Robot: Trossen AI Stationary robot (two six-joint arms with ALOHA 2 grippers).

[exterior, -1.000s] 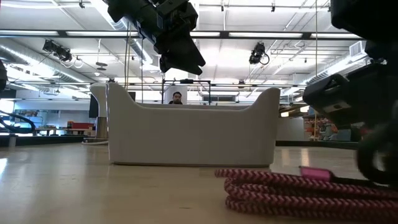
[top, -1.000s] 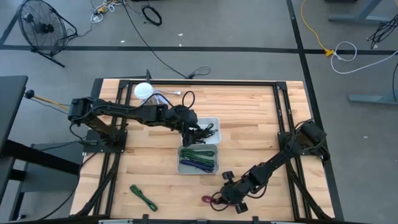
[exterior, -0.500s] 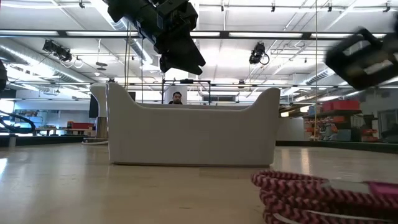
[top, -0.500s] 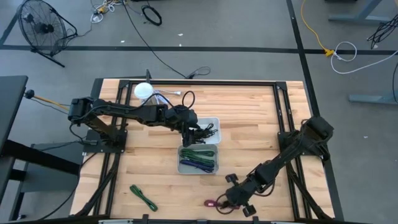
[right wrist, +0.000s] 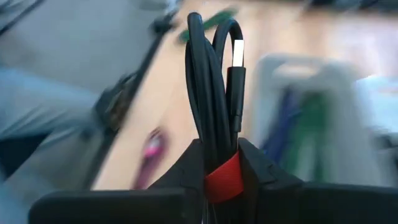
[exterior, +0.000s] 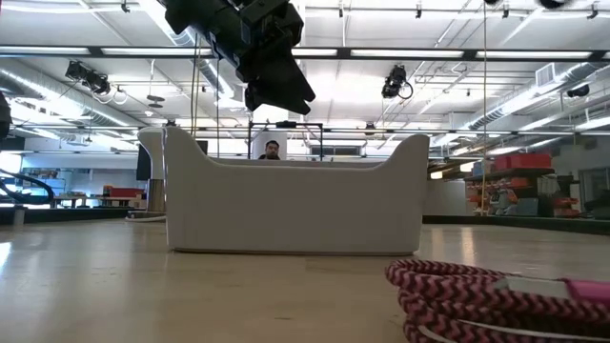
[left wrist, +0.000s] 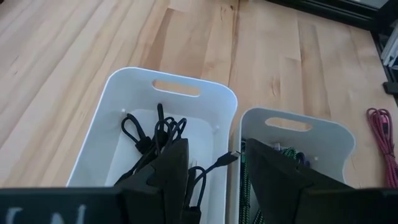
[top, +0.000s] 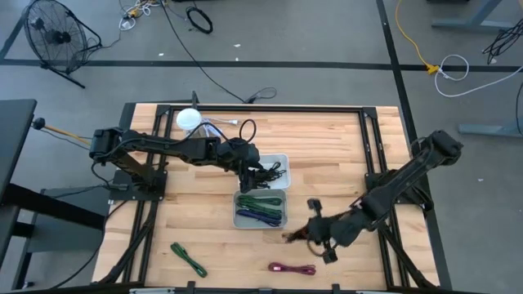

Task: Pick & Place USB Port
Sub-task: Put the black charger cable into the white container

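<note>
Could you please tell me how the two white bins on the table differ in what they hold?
The white plastic bin farther from the table's front holds black cables, with the left hand open above it. The white plastic bin nearer the front holds green and blue cables. Both are white, with slotted handles, standing side by side.

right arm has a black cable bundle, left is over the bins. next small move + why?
Probably carry the right end effector, shut on the black cable bundle, toward the bin of black cables. It is off the table beside the bins; the left end effector hangs open over that bin, so approach carefully.
</note>
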